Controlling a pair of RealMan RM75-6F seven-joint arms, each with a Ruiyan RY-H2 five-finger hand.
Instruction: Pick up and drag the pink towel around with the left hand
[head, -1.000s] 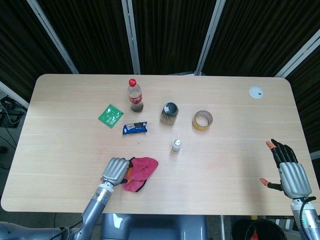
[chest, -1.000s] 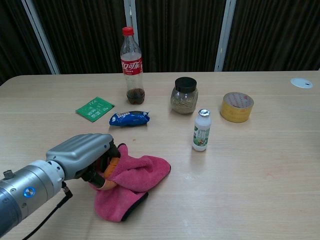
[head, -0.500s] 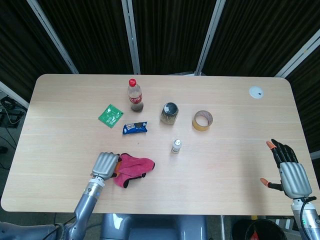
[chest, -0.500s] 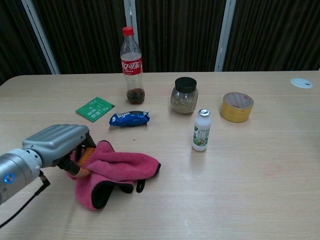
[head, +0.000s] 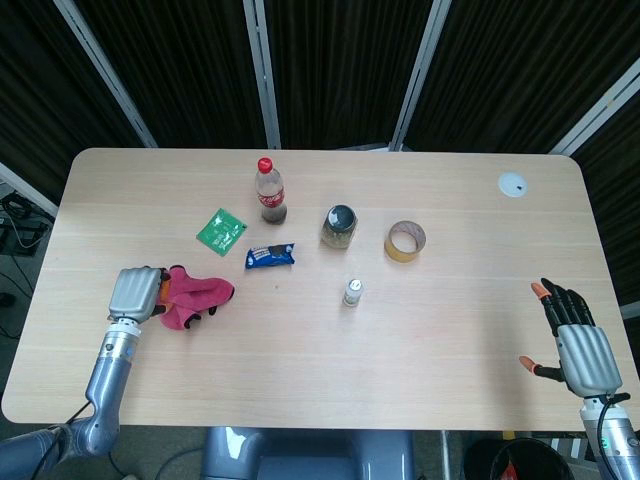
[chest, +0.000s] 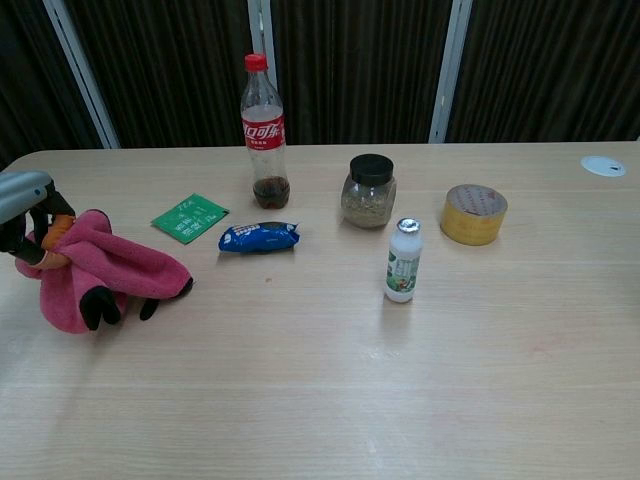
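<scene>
Your left hand (head: 133, 291) is clamped on one end of the pink towel (head: 193, 297) near the tabletop's (head: 450, 330) left edge; the rest trails on the wood, so it drags w/ the hand. Right hand (head: 580, 345) idles at the right edge, fingers apart, holding nothing.

Pale wood-grain table (head: 300, 380) with rounded corners, evenly lit; small white round disc (head: 513, 184) set in its far right corner; behind it, dark ribbed curtain panels (chest: 350, 70) divided by slanted light-grey metal posts (head: 262, 70); dark floor at the left edge, with black cables (head: 15, 225) lying on it.
</scene>
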